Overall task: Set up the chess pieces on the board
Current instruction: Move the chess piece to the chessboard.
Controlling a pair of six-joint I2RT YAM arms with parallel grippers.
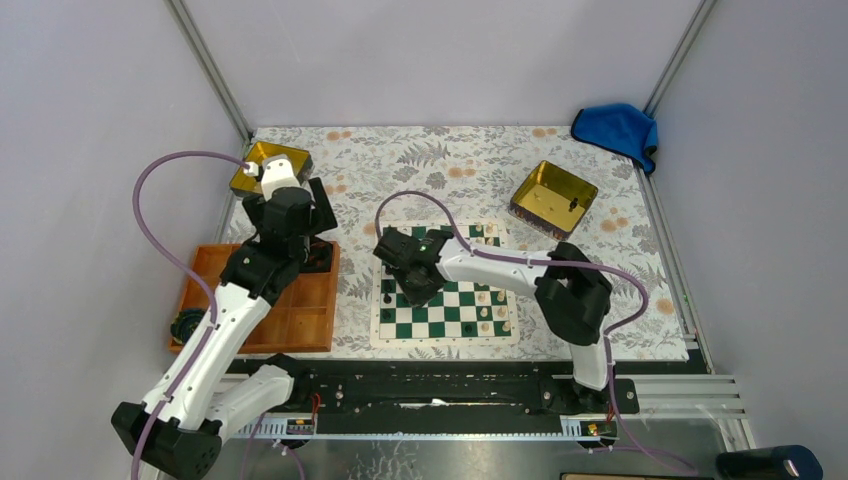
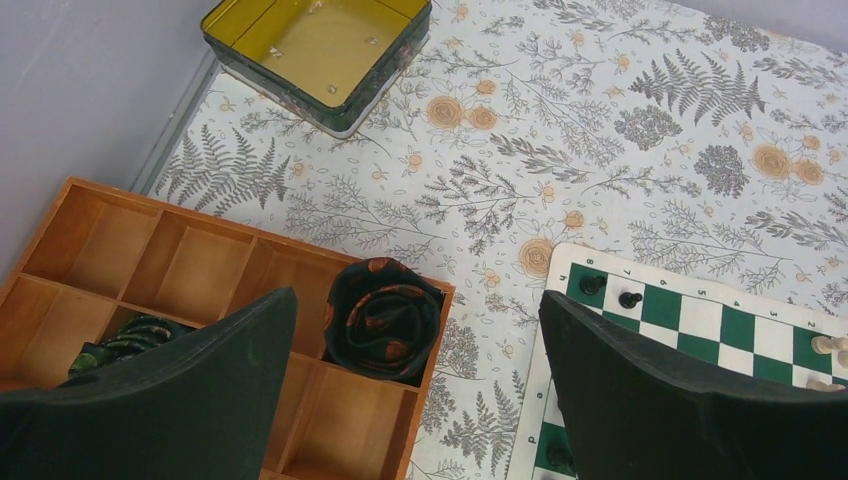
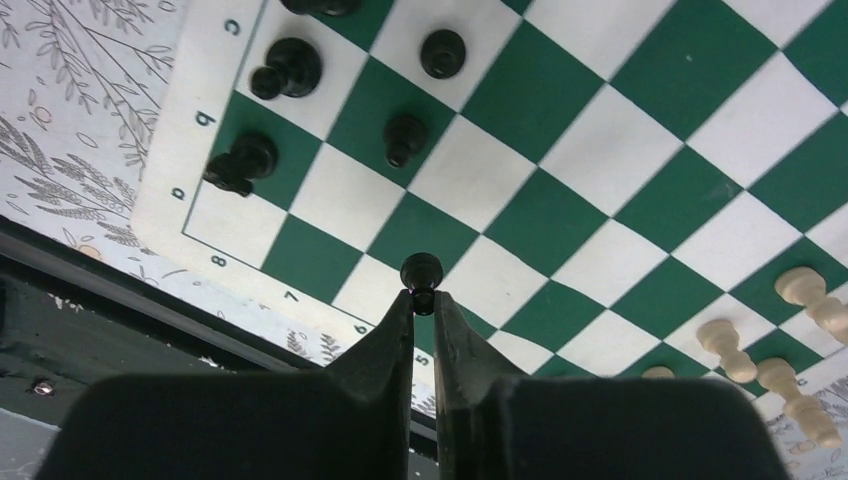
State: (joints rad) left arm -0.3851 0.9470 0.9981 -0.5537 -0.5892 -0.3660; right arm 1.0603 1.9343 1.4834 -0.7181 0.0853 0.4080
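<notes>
R gripper (image 3: 422, 300) clenched on a black pawn (image 3: 421, 270) at the board (image 3: 590, 110) edge; can't tell if it touches down. Four black pieces (image 3: 405, 138) nearby, a fifth cut off. L gripper (image 2: 415, 300) released, over the tray (image 2: 150, 250). Top view: board's left part hidden.

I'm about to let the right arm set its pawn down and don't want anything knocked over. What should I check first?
1. Grip: right gripper shut on the black pawn, below its head: ok.
2. Landing spot: the board around the pawn is bare: ok.
3. Pawn's height above the board: cannot tell.
4. Neighbours: the nearest black pieces stand apart from the fingers: ok.
5. Other side: the cream pieces are well away: ok.
6. Other arm: left gripper open, empty, beside the board: ok.
</notes>
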